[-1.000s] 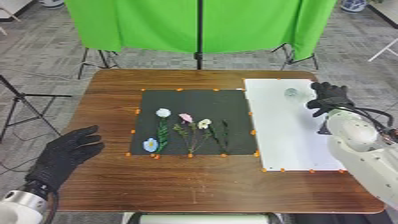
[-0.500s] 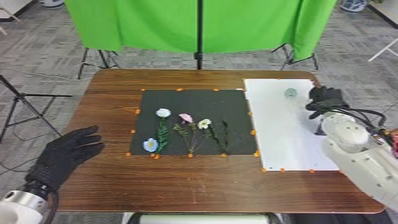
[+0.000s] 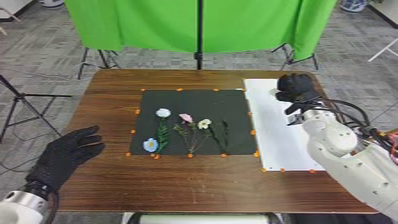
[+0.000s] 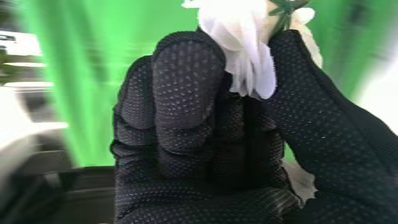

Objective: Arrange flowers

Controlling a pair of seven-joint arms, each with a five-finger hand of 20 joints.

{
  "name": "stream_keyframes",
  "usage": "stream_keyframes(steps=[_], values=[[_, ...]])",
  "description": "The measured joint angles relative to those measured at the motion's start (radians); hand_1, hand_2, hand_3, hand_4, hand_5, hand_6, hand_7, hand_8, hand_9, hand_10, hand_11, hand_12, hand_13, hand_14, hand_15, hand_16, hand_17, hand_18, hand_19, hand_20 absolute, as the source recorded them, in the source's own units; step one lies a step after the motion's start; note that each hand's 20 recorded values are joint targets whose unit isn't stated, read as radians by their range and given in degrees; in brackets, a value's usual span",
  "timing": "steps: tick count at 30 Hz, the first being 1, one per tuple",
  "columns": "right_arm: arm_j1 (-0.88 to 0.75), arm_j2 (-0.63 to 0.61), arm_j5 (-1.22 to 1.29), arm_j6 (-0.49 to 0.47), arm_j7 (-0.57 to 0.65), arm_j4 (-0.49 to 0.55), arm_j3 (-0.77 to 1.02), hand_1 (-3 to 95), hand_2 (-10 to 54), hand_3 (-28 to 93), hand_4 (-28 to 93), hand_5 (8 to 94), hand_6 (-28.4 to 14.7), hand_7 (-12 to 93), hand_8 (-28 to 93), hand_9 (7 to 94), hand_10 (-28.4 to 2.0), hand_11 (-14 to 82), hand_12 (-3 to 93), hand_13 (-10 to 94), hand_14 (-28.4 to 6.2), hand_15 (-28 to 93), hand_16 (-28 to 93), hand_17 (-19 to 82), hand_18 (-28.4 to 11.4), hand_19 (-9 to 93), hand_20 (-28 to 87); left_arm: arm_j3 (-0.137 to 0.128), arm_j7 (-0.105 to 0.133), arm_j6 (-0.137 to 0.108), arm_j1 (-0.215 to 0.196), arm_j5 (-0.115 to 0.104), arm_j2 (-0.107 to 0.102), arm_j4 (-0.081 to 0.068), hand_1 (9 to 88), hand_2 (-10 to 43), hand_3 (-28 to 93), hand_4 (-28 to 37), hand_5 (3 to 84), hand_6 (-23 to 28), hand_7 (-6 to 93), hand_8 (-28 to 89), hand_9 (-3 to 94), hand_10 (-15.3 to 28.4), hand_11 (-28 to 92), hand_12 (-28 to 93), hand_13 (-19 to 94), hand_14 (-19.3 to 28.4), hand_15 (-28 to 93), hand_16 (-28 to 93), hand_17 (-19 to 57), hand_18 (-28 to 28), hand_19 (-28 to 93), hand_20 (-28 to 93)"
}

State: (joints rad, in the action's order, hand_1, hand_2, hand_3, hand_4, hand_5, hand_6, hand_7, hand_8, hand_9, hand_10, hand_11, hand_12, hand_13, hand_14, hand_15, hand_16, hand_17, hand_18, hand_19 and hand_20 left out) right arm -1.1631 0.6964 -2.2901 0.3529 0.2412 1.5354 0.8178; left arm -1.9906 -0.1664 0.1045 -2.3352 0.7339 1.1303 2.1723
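Note:
My right hand (image 3: 298, 88) is over the far part of the white board (image 3: 286, 145). In the right wrist view, this hand (image 4: 187, 100) pinches a white flower (image 4: 238, 42) between thumb and fingers, with some green beside the petals. On the black mat (image 3: 191, 100) lie a white round flower (image 3: 163, 113), a light-blue flower (image 3: 150, 145), a pink flower (image 3: 186, 118), a cream flower (image 3: 204, 123) and dark green stems (image 3: 225, 137). Left of the mat, my left hand (image 3: 64, 156) hovers with relaxed fingers.
Orange markers edge the mat and board on the brown table (image 3: 178, 185). A green curtain (image 3: 155, 25) hangs beyond the far edge, with stand legs on the floor. The right arm (image 3: 342, 155) spans the table's right side.
My right hand has moved left across the far part of the board. The small pale green glass object seen there before is now hidden around the hand. My left hand has kept still.

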Motion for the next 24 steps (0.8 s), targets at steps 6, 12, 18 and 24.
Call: stream_keyframes(steps=[6, 12, 18, 24], values=[[0.069, 0.068, -0.023, -0.010, -0.072, 0.062, -0.103, 49.9, -9.5, 84, -28, 70.1, 1.9, 49, -14, 83.7, -4.2, 21.9, 45.8, 80, -0.3, 49, 36, 34, -15.0, 77, 38, 0.007, 0.000, 0.000, 0.003, 0.000, 0.000, -0.001, 26.1, 7.0, 76, -27.6, 35.7, 6.6, 31.3, -16, 31.4, 15.8, 40, 13, 26, 17.9, 56, -7, -6.5, 23.0, 61, 3], [0.140, 0.168, -0.112, -0.038, -0.085, -0.012, -0.200, 49.8, -9.5, 84, -28, 69.9, 2.0, 49, -14, 83.5, -4.4, 22.1, 45.7, 79, -0.5, 50, 36, 34, -14.9, 77, 38, 0.009, -0.002, 0.000, 0.008, 0.000, 0.000, -0.001, 26.2, 7.0, 76, -27.6, 35.7, 6.6, 31.4, -16, 31.4, 15.7, 40, 13, 26, 17.9, 56, -7, -6.6, 23.0, 61, 3], [0.171, 0.198, -0.126, -0.045, -0.077, -0.063, -0.274, 49.8, -9.5, 84, -28, 69.8, 2.0, 49, -14, 83.2, -4.5, 22.2, 45.8, 79, -0.5, 50, 36, 34, -14.9, 77, 39, 0.010, -0.003, 0.000, 0.011, 0.000, 0.000, -0.001, 26.1, 7.0, 76, -27.5, 35.7, 6.7, 31.3, -16, 31.4, 15.8, 40, 13, 26, 17.9, 56, -7, -6.5, 23.0, 61, 3], [0.170, 0.218, -0.120, -0.044, -0.069, -0.098, -0.283, 49.7, -9.5, 84, -28, 69.0, 2.1, 50, -14, 82.7, -4.4, 22.1, 45.8, 78, -0.4, 50, 36, 33, -14.8, 76, 39, 0.013, -0.003, 0.000, 0.012, 0.000, 0.000, -0.002, 26.1, 7.0, 76, -27.5, 35.7, 6.6, 31.4, -16, 31.4, 15.8, 40, 13, 26, 17.9, 56, -7, -6.5, 23.0, 61, 3]])
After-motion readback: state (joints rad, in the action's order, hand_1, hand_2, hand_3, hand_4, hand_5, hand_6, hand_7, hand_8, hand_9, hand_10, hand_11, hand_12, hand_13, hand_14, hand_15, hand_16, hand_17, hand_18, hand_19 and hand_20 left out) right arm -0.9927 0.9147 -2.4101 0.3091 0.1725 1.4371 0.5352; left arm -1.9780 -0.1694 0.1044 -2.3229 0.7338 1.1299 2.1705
